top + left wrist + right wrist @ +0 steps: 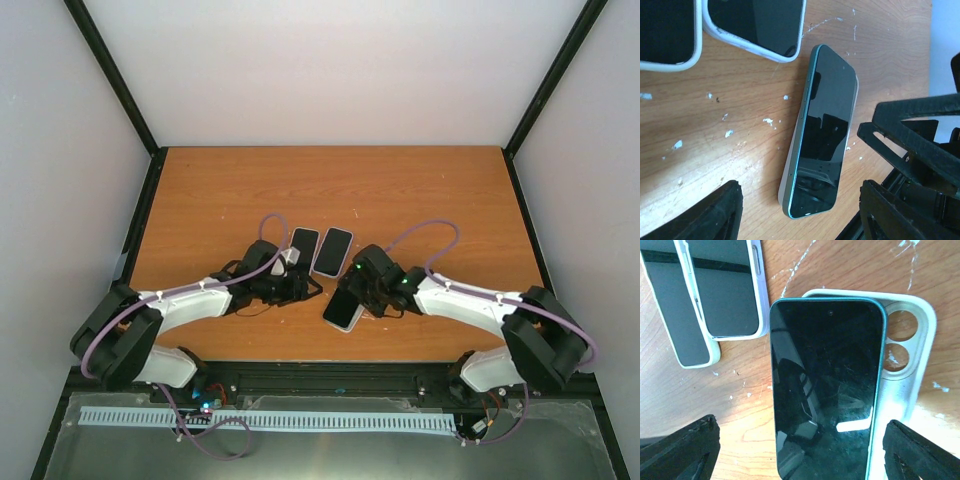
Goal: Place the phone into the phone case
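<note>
A dark-screened phone [825, 390] with a teal rim lies face up on the pale phone case [902, 365], shifted sideways so the case's camera holes and one long side stick out. It is near the table's front edge [343, 310]. My right gripper [802, 455] is open, its fingers [685, 450] standing either side of the phone without touching it. My left gripper [800, 215] is also open, held above the table to the left of the phone. A strip of the case [785, 182] shows under the phone there.
Two other phones in white cases [303, 245] [333, 250] lie side by side just beyond the grippers, also seen in the right wrist view [727, 285]. The right arm's black gripper [920, 135] is close to the left one. The table's front edge [330, 360] is near.
</note>
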Action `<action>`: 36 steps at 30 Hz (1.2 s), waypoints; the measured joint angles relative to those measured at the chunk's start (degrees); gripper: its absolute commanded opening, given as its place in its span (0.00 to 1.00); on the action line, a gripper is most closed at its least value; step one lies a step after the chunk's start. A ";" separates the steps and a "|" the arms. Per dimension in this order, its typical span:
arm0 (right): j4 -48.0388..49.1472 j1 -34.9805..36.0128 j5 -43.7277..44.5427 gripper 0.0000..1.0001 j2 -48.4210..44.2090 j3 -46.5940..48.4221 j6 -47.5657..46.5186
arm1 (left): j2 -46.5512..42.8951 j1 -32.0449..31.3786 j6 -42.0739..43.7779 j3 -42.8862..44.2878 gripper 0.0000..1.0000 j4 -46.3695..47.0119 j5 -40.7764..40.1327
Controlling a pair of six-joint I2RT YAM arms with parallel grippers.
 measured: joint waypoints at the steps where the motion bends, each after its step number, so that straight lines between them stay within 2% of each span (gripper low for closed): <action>1: 0.13 -0.02 0.24 0.86 -0.90 -0.55 -0.35 | 0.24 0.00 0.13 0.22 0.63 -0.02 0.04; 5: 0.76 -0.02 2.08 0.81 -4.85 -3.39 -2.49 | 1.46 0.00 1.27 1.66 0.58 0.04 0.09; 10: 1.49 -0.59 4.26 0.70 -9.05 -6.23 -7.15 | 4.24 0.04 3.13 3.87 0.53 0.66 -0.15; 14: 5.86 -2.32 4.04 0.60 -12.28 -11.23 -10.56 | 6.69 0.04 4.48 4.72 0.51 1.79 -0.11; 17: 9.09 -3.63 3.23 0.58 -13.75 -14.99 -12.22 | 8.22 0.04 4.96 4.87 0.50 2.56 0.09; 29: 19.71 -6.84 -2.45 0.53 -8.79 -18.14 -16.31 | 11.85 -0.76 4.98 5.77 0.46 5.46 1.44; 36: 21.14 -6.84 -3.43 0.44 -5.29 -18.10 -18.34 | 13.31 -2.32 4.48 6.40 0.44 5.57 1.22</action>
